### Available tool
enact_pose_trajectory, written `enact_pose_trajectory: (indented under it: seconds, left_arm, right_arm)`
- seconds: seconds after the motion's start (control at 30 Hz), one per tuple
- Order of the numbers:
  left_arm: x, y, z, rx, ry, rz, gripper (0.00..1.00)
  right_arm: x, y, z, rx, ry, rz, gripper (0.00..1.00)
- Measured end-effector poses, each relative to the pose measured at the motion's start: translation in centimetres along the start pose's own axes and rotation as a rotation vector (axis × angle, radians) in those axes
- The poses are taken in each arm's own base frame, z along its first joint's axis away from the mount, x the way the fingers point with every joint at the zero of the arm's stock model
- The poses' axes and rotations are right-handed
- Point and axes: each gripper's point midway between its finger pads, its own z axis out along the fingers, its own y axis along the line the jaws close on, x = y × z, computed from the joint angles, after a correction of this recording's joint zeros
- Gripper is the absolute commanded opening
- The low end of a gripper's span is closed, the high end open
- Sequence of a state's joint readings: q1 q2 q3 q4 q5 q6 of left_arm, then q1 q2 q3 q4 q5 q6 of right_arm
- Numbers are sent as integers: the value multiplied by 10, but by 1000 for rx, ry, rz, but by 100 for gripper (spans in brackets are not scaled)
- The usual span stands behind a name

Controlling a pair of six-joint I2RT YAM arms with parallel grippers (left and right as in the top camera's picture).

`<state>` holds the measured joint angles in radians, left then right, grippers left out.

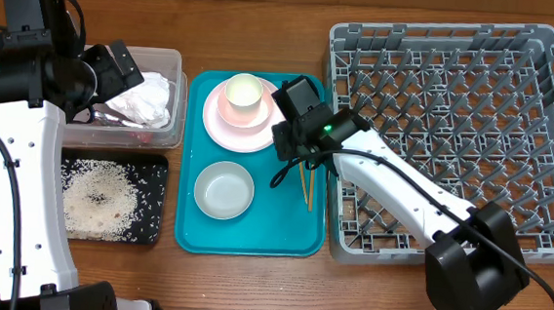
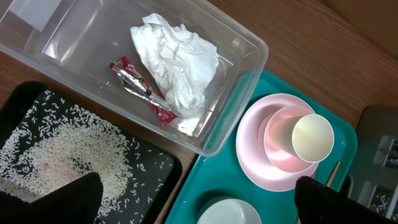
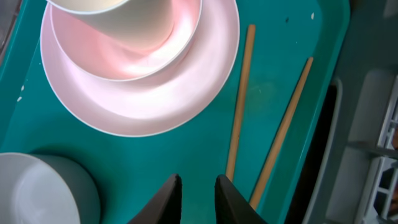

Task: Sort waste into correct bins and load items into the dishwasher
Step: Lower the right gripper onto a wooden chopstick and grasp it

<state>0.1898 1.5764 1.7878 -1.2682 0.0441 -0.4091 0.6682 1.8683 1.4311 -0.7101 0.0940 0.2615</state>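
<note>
Only the left wrist and overhead views show the red wrapper [image 2: 142, 89] beside the napkin [image 2: 177, 65].

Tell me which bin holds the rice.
The black tray, nearest the table's front edge; the clear tub behind it holds a napkin and red wrapper.

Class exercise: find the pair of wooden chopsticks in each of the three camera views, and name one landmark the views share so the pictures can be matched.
Overhead: chopsticks lie on the teal tray's right side, below the right gripper.
Left wrist: only one tip shows, right of the pink plate.
Right wrist: both sticks run diagonally, right of the plate.
Shared landmark: the pink plate on the teal tray.
</note>
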Motion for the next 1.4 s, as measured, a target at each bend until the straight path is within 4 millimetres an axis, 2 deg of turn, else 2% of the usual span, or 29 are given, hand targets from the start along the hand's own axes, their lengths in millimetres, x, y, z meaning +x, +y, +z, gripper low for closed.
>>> enact_pose_trajectory:
  seconds: [0.23, 0.4, 0.57, 0.87, 1.07, 1.4]
  left_arm:
    - [0, 0, 0, 0, 0, 0, 100]
    - [0, 0, 0, 0, 0, 0, 100]
    - [0, 0, 0, 0, 0, 0, 100]
    - [0, 0, 0, 0, 0, 0, 100]
    - [0, 0, 0, 0, 0, 0, 100]
    - [0, 0, 0, 0, 0, 0, 100]
  right_arm:
    - [-1, -6, 18, 42, -7, -1, 20]
    - [16, -13, 45, 87, 56, -9, 21]
    - [27, -17, 62, 108, 97, -14, 21]
    - [25, -16, 66, 105, 85, -13, 21]
    - [32, -18, 88, 115, 100, -14, 24]
    - [27, -17, 88, 115, 81, -2, 24]
